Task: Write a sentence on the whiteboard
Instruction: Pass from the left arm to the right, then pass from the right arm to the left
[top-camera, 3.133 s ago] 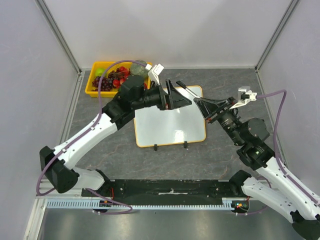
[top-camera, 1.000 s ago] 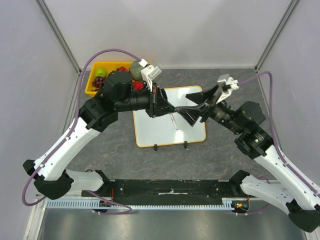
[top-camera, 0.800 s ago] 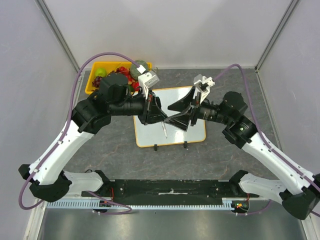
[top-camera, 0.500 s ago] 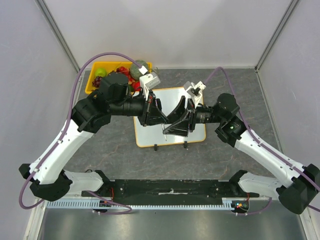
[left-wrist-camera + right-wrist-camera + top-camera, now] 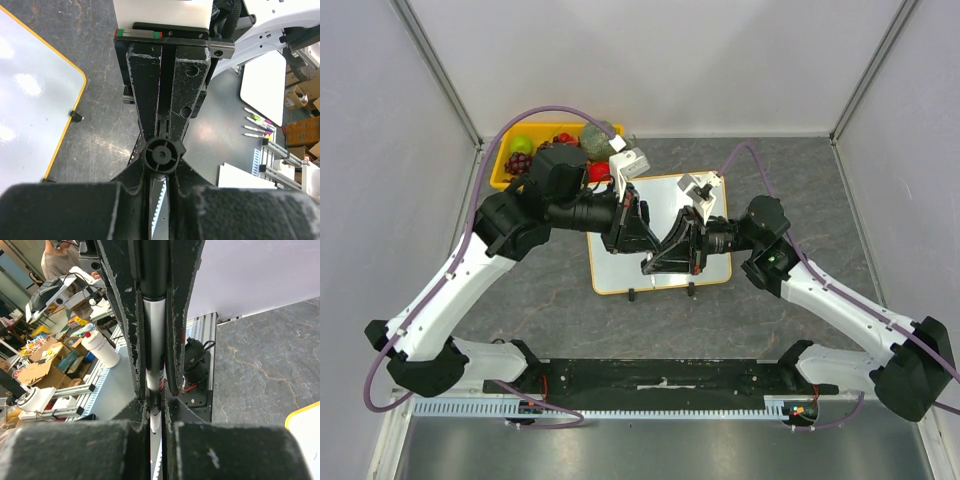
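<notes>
Jaws: both clamped on marker (image 5: 154, 330) | above whiteboard (image 5: 616, 270) | fruit tray (image 5: 499, 178) behind

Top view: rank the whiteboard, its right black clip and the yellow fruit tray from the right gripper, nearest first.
1. Whiteboard: directly beneath the right gripper, which clamps the marker.
2. Black clip: on the board's near edge, slightly right.
3. Yellow fruit tray: far-left corner.

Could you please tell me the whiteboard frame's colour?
Orange-yellow frame, clearest in left wrist view.
</notes>
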Motion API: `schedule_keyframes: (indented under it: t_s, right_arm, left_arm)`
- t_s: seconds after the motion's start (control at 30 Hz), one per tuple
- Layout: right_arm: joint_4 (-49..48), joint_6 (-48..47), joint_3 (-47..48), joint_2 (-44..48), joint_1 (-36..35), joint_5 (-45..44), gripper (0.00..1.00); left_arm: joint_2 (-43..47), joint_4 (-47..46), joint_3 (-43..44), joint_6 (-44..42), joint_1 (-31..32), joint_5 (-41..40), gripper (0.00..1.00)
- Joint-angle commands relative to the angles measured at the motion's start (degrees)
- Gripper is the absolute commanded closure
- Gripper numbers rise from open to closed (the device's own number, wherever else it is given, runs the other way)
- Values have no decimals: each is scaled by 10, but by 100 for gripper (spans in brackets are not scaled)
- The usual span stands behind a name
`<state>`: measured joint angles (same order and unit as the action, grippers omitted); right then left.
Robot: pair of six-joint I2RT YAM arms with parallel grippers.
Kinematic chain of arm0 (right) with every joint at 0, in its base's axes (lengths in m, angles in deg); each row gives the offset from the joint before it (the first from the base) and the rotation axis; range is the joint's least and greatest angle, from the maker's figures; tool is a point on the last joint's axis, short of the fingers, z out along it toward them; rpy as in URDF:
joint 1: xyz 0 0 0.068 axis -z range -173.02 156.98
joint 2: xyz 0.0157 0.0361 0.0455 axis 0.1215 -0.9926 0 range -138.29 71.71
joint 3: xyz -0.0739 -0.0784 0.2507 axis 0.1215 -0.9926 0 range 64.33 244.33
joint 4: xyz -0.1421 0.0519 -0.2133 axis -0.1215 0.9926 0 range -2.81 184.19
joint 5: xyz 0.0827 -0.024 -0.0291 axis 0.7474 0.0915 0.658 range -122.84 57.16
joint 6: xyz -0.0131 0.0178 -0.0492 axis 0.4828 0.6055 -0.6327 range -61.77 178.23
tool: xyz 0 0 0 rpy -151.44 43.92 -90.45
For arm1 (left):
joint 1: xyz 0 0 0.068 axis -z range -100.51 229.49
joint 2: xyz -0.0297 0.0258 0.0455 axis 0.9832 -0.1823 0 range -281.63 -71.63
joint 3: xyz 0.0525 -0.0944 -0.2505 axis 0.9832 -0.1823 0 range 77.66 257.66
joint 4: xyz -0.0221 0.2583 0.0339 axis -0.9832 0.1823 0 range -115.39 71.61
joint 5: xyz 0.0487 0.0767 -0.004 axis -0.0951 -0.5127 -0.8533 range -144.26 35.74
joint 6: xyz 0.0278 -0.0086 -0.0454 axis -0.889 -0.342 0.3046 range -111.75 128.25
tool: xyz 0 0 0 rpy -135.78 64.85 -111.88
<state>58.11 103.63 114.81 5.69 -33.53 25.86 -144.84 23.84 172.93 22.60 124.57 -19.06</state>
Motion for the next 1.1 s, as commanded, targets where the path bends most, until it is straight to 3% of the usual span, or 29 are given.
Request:
schedule_keyframes:
  t_s: [0.0,0.03,0.1,0.17,0.37,0.53,0.8,1.0,1.07]
  right_arm:
    - [-24,10,2,10,-11,-22,100]
    - [-5,-1,4,12,-10,-36,100]
    - [4,-7,6,15,-9,-65,100]
    - [25,-15,9,16,-8,-100,100]
    - [128,-16,0,38,8,-292,100]
    - [68,48,-60,93,27,-384,100]
    - [63,66,-67,145,31,-424,100]
    - [37,99,-85,158,32,-424,100]
    - [28,105,-91,161,32,-424,100]
  left_arm:
    - [4,-25,12,-27,2,-7,93]
    - [7,-24,7,-24,2,-9,80]
    - [17,-25,-11,-15,2,-14,16]
    - [33,-26,-30,-10,2,-17,6]
    - [84,-62,-99,19,2,-46,4]
    - [91,-107,-153,44,2,-31,4]
    - [45,-193,-172,60,2,-7,9]
    - [19,-277,-175,85,3,26,19]
    - [13,-294,-174,94,2,29,26]
